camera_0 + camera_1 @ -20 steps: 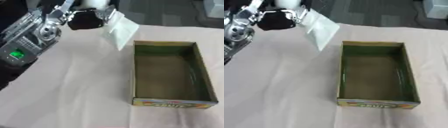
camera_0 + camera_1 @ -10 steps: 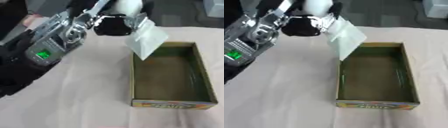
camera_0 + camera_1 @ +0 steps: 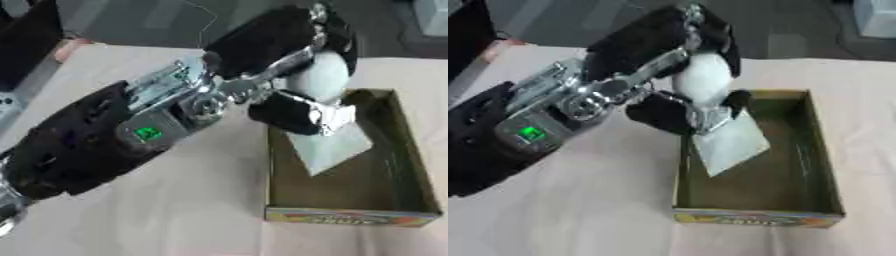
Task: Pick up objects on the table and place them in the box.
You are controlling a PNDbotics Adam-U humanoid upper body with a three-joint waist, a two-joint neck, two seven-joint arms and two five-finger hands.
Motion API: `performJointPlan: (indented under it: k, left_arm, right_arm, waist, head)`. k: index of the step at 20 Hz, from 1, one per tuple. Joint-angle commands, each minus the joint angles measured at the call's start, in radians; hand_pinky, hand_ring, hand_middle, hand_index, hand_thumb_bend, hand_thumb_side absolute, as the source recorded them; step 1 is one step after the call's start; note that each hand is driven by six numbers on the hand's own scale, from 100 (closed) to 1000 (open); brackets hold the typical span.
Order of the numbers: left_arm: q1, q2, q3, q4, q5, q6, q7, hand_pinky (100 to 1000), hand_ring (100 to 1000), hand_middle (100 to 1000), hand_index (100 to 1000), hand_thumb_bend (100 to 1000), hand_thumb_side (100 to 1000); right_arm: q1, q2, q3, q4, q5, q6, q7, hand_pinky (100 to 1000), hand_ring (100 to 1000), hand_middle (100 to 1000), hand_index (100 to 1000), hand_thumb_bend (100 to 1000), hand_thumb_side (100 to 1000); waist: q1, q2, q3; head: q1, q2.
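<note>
Swung rightward since a second ago, the left hand (image 3: 677, 111) now holds the pale figurine (image 3: 730, 144) over the box (image 3: 820, 172) instead of the table's far edge.

From the lower left of the frame the black and silver arm (image 3: 131, 132), a green light on it, reaches to centre; its fingers are curled round the figurine's round head. The figurine hangs tilted inside the box's left half, right of centre, on the pinkish table (image 3: 157, 215).
</note>
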Motion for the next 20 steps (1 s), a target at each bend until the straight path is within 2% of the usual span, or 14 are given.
performJointPlan:
  k: [1, 3, 5, 6, 7, 8, 11, 13, 14, 15, 17, 19, 20]
  left_arm:
    - [-0.021, 0.017, 0.045, -0.011, -0.068, -0.026, -0.154, 1000, 1000, 1000, 1000, 478, 931]
    - [-0.018, 0.023, 0.071, -0.011, -0.067, -0.038, -0.148, 1000, 1000, 1000, 1000, 383, 961]
    - [-0.007, 0.037, 0.112, -0.011, -0.037, -0.042, -0.076, 1000, 1000, 1000, 991, 253, 914]
    - [0.005, 0.049, 0.14, -0.011, -0.008, -0.037, -0.016, 1000, 1000, 1000, 982, 129, 989]
    - [0.019, 0.065, 0.17, -0.011, 0.012, -0.029, 0.043, 1000, 973, 1000, 972, 164, 861]
    - [0.042, 0.08, 0.202, -0.011, 0.045, -0.029, 0.108, 985, 941, 1000, 943, 112, 819]
    - [0.144, 0.122, 0.313, -0.011, 0.166, -0.034, 0.288, 877, 870, 951, 892, 100, 832]
    - [0.237, 0.116, 0.368, -0.011, 0.228, 0.005, 0.351, 795, 815, 922, 903, 100, 875]
    - [0.285, 0.095, 0.391, -0.011, 0.257, 0.028, 0.372, 751, 784, 905, 882, 100, 874]
    - [0.33, 0.058, 0.414, -0.011, 0.285, 0.043, 0.409, 599, 666, 832, 838, 100, 855]
    - [0.408, -0.048, 0.451, -0.011, 0.364, 0.057, 0.564, 380, 470, 709, 796, 100, 865]
    - [0.458, -0.138, 0.44, -0.011, 0.455, 0.031, 0.718, 341, 436, 673, 785, 100, 883]
    - [0.466, -0.162, 0.428, -0.011, 0.483, 0.005, 0.761, 344, 437, 674, 781, 100, 877]
  right_arm:
    - [-0.016, -0.014, 0.005, -0.013, 0.0, -0.011, 0.013, 435, 364, 390, 532, 100, 1000]
    - [-0.012, -0.023, 0.004, -0.005, 0.002, -0.02, 0.022, 436, 364, 390, 532, 100, 1000]
    - [-0.005, -0.034, -0.002, 0.005, 0.004, -0.028, 0.029, 436, 364, 390, 532, 100, 1000]
    - [-0.001, -0.04, -0.006, 0.009, 0.005, -0.031, 0.031, 436, 364, 390, 532, 100, 1000]
    - [0.003, -0.046, -0.01, 0.013, 0.007, -0.034, 0.032, 436, 364, 390, 532, 100, 1000]
    - [0.009, -0.054, -0.016, 0.016, 0.009, -0.036, 0.031, 436, 364, 390, 532, 100, 1000]
    - [0.029, -0.077, -0.034, 0.028, 0.018, -0.04, 0.022, 436, 365, 390, 531, 100, 1000]
    - [0.044, -0.09, -0.042, 0.038, 0.026, -0.042, 0.015, 436, 364, 390, 531, 100, 1000]
    - [0.051, -0.096, -0.045, 0.043, 0.029, -0.045, 0.013, 436, 364, 390, 531, 100, 1000]
    - [0.057, -0.102, -0.047, 0.049, 0.032, -0.051, 0.011, 436, 364, 390, 530, 100, 1000]
    - [0.064, -0.113, -0.053, 0.063, 0.036, -0.063, 0.008, 437, 365, 390, 530, 100, 1000]
    - [0.069, -0.119, -0.065, 0.077, 0.04, -0.072, 0.006, 437, 365, 390, 530, 100, 1000]
    - [0.073, -0.122, -0.071, 0.082, 0.041, -0.076, 0.001, 438, 365, 390, 530, 100, 1000]
  waist:
    - [-0.004, -0.021, 0.007]
    - [-0.005, -0.025, 0.018]
    - [-0.005, -0.03, 0.032]
    - [-0.005, -0.033, 0.04]
    - [-0.003, -0.036, 0.048]
    - [-0.001, -0.04, 0.057]
    - [0.001, -0.058, 0.085]
    - [0.0, -0.076, 0.106]
    - [-0.002, -0.085, 0.117]
    - [-0.004, -0.092, 0.128]
    - [-0.013, -0.099, 0.147]
    - [-0.026, -0.104, 0.165]
    - [-0.031, -0.108, 0.175]
  head:
    - [-0.001, -0.01]
    - [-0.009, -0.007]
    - [-0.017, -0.001]
    - [-0.02, 0.002]
    - [-0.024, 0.006]
    - [-0.027, 0.01]
    - [-0.042, 0.027]
    - [-0.062, 0.038]
    - [-0.072, 0.04]
    - [-0.082, 0.04]
    - [-0.101, 0.035]
    - [-0.126, 0.023]
    - [-0.14, 0.019]
